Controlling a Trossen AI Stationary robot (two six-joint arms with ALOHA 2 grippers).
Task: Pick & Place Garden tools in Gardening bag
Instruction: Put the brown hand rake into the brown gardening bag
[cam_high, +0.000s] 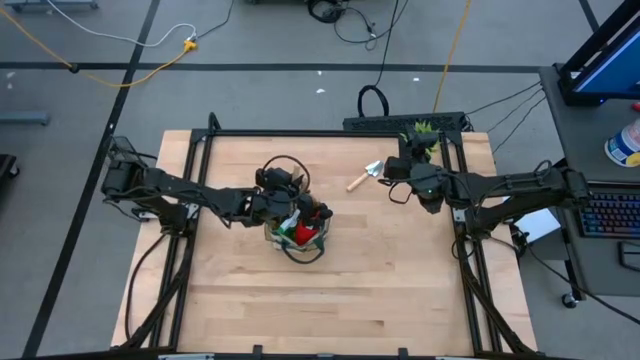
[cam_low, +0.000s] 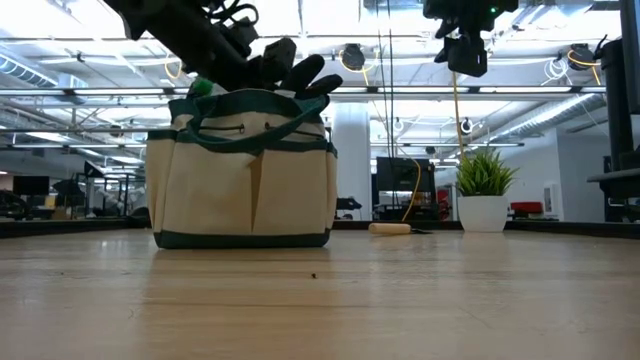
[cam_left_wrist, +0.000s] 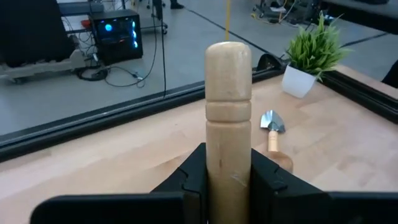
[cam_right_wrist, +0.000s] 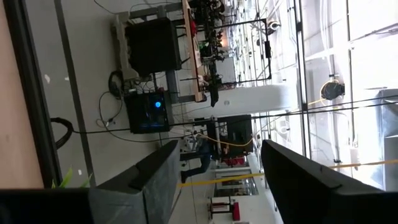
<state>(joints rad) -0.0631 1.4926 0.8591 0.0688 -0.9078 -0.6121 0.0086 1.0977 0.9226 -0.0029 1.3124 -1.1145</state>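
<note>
The tan gardening bag with dark green trim stands on the table left of centre. A red glove and dark tools show in its open top. My left gripper hovers just over the bag's mouth, shut on a light wooden tool handle; the tool's head is hidden. A metal trowel with a wooden handle lies flat on the table at the far right. My right gripper hangs open high above the table beside that trowel, with nothing between its fingers. My left gripper pinches the wooden handle between its two fingers, on the handle's lower stretch below the turned groove. The rounded free end sticks out beyond the fingertips. The tool is lifted clear of the table, over the bag; its other end is hidden by the gripper.
A small spiky green plant in a white pot stands at the table's far right corner, behind the loose trowel. A black frame rail runs along the table's edges. Bare wood lies in front of the bag toward the near edge.
</note>
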